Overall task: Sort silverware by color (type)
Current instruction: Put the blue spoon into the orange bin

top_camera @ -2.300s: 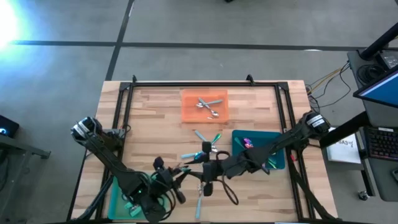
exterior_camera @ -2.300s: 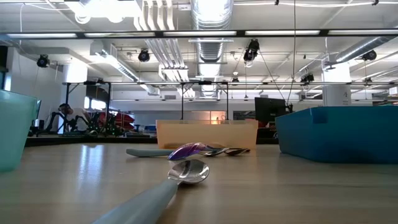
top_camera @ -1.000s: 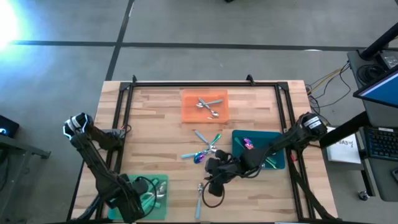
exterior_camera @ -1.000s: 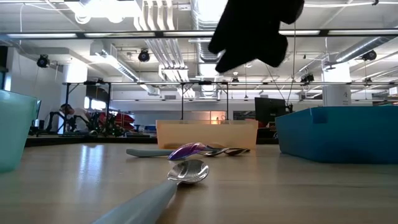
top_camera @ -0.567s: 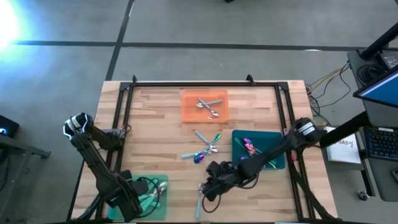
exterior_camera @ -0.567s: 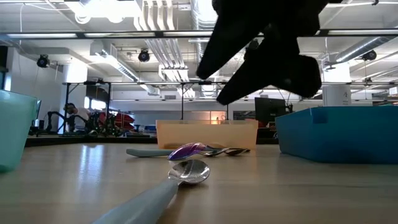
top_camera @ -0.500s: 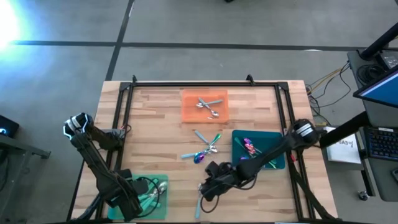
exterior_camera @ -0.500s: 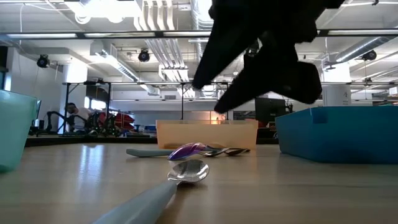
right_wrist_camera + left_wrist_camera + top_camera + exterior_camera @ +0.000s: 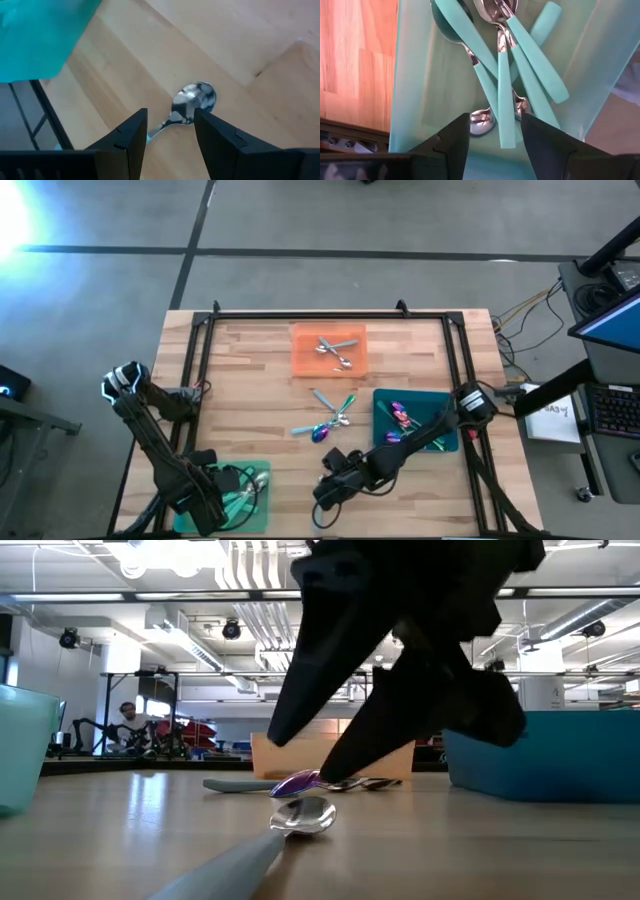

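Observation:
A spoon with a silver bowl (image 9: 303,815) and a pale teal handle (image 9: 228,865) lies flat on the table near its front edge. My right gripper (image 9: 170,125) hangs open just above it, slanting down, one finger on each side of the spoon's neck (image 9: 167,120); I see no touch. In the high view this gripper (image 9: 328,488) covers the bowl. My left gripper (image 9: 495,135) stands open, pointing down over the green tray (image 9: 415,100), where several teal-handled spoons (image 9: 520,60) lie. A small pile of mixed silverware (image 9: 330,420) lies at mid-table.
The orange tray (image 9: 328,350) with silver pieces sits at the far middle. The teal tray (image 9: 415,420) with purple pieces is at the right, under my right arm. The green tray (image 9: 235,495) sits at the near left. A black frame (image 9: 300,315) runs around the table.
My right gripper has moved toward the table's near edge and down from above the middle pile to just over the teal-handled spoon, rolling about its own axis on the way. The spoon has not moved. My left gripper has moved left and down to over the green tray.

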Available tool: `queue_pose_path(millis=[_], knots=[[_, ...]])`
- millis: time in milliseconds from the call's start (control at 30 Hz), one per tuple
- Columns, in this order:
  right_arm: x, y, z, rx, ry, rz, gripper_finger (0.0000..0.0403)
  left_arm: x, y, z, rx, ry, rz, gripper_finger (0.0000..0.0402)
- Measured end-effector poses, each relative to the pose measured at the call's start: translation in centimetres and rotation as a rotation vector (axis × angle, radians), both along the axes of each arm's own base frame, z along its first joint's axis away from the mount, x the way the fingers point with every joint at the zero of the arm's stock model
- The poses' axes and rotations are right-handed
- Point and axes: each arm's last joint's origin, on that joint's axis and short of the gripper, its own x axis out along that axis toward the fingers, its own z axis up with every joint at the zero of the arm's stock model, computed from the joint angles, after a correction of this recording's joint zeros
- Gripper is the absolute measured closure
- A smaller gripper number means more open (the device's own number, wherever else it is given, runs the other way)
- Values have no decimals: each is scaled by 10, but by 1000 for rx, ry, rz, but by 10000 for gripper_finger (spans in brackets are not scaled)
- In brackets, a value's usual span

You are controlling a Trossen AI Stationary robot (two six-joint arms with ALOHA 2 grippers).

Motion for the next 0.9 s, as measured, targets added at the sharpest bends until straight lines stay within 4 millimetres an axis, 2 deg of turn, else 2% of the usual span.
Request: queue_pose_path(millis=[167,333,500,767,900], knots=[[-3,6,4,0,11,-13,250,-3,-2,0,1,0,-11,240],[-10,24,3,43,-7,-55,250,-3,-2,0,1,0,-15,240],[-8,37,7,39,-125,-59,250,-5,-3,0,14,-18,-33,240],[-5,28,6,-60,-129,-62,250,-6,-4,0,16,-24,-27,240],[-2,22,-3,-82,-111,-53,250,-6,-4,0,17,-24,-25,240]])
